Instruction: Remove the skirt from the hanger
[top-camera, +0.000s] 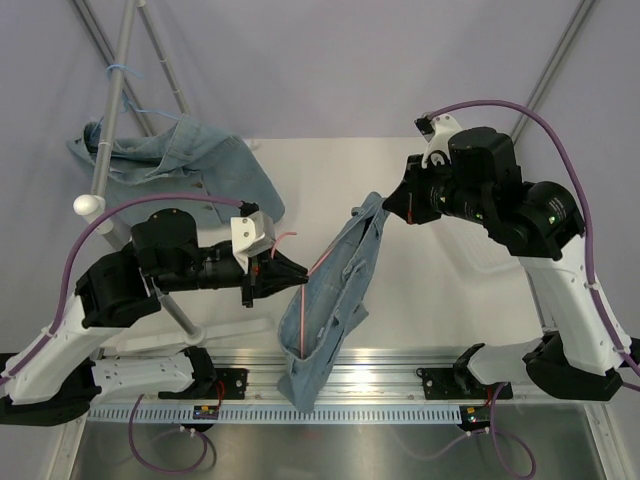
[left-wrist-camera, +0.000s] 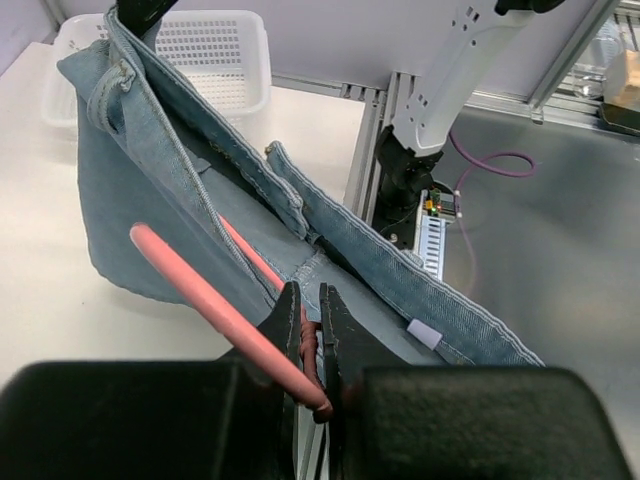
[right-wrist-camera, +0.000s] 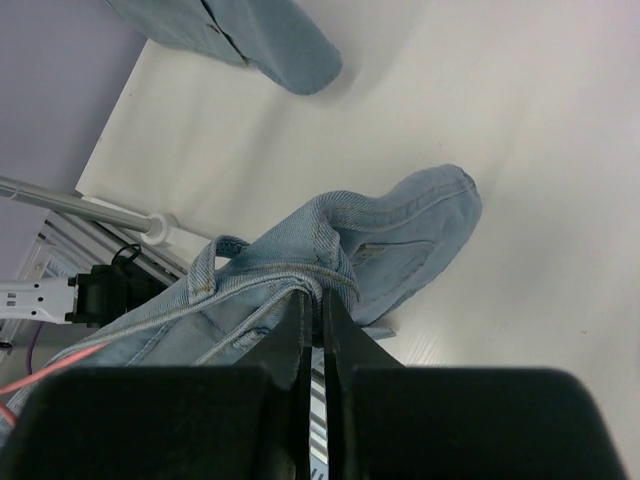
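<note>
Closest in the left wrist view, the left end effector (left-wrist-camera: 310, 300) was pinched shut on the pink hanger (left-wrist-camera: 200, 290), whose rod ran into the light-blue denim skirt (left-wrist-camera: 130, 220) with its seams and stitched waistband showing. In the right wrist view, the right end effector (right-wrist-camera: 318, 305) was clamped on the skirt's waistband beside a belt loop, the fabric bunched and folded above the white counter (right-wrist-camera: 520, 120). From above, the skirt hung stretched between both arms, its lower end seen over the counter's near edge.
</note>
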